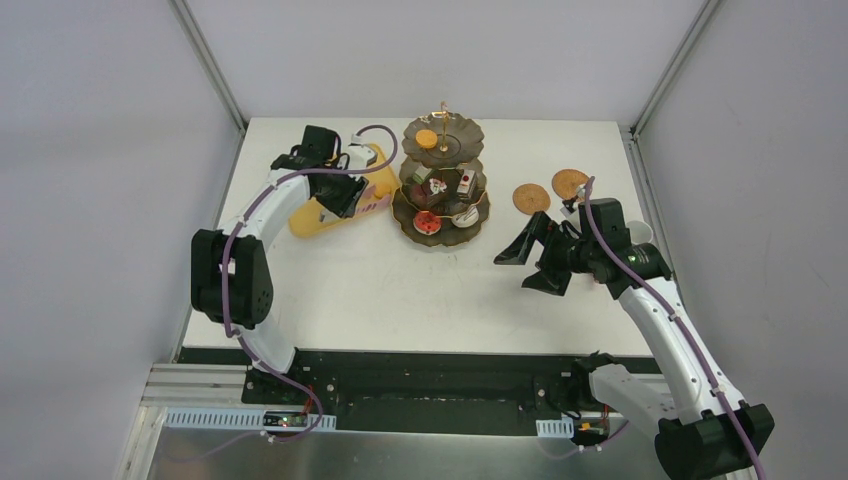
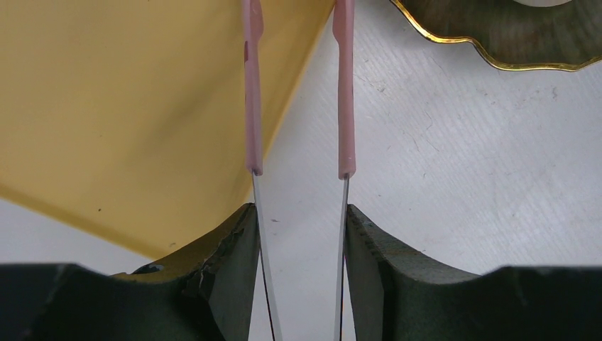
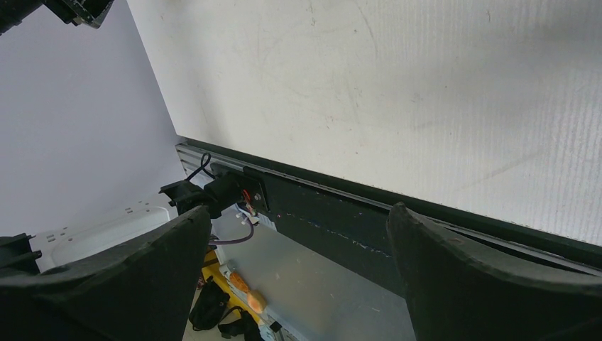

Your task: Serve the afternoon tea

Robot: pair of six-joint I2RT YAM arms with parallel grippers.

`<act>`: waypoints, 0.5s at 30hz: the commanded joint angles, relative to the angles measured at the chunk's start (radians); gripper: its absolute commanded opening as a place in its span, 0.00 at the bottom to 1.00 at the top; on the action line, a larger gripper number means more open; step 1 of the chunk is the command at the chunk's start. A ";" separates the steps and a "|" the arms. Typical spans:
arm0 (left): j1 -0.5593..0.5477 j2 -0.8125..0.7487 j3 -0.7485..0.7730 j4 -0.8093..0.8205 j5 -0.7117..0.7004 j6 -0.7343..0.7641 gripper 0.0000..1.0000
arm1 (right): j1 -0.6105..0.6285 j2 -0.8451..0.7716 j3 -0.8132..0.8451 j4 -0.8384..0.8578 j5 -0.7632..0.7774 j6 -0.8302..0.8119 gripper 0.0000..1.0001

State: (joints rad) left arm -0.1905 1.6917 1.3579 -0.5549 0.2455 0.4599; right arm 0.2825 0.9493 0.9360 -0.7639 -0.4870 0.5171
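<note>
The dark three-tier scalloped stand (image 1: 440, 190) with a gold rod stands at the back middle. An orange cookie (image 1: 426, 139) lies on its top tier and small cakes (image 1: 437, 186) on the lower tiers. Its gold-rimmed edge shows in the left wrist view (image 2: 497, 42). Two round woven coasters (image 1: 531, 198) (image 1: 569, 183) lie to its right. My left gripper (image 1: 345, 195) (image 2: 300, 220) is closing on pink-tipped metal tongs (image 2: 345, 106), left of the stand; nothing is between the tong tips. My right gripper (image 1: 530, 262) (image 3: 298, 227) is open and empty, in front of the coasters. A pale cup rim (image 1: 640, 232) peeks from behind the right arm.
A yellow container (image 1: 325, 210) (image 2: 128, 106) lies under my left gripper, left of the stand. The right wrist view looks back over the table's near edge (image 3: 369, 195) to the black arm mount and the floor below.
</note>
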 commanded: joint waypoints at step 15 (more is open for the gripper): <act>0.025 -0.055 0.066 0.035 0.033 -0.041 0.46 | -0.005 0.010 0.010 0.026 -0.025 0.011 0.99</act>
State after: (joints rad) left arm -0.1749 1.6489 1.3804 -0.5369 0.2539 0.4339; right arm 0.2825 0.9546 0.9360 -0.7593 -0.4873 0.5171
